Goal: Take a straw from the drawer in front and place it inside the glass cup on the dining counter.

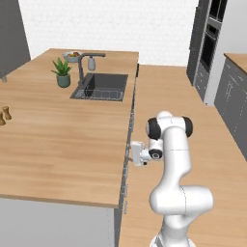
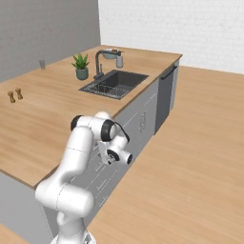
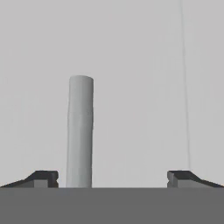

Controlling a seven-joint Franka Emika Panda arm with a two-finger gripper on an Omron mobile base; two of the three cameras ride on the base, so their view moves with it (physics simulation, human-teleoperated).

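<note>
With its gripper (image 3: pixel 113 177) spread wide around the bar handle (image 3: pixel 80 131) of the closed light-grey drawer (image 3: pixel 140 65), the arm has everything left to do: no straw fetched, the glass cup (image 2: pixel 42 64) waiting far across the dining counter (image 2: pixel 47 109).

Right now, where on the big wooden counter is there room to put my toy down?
The wide bare wood between the two little shakers and the sink is free. It gets crowded at the far end, around the plant, tap, soap bottle and bowl.
</note>
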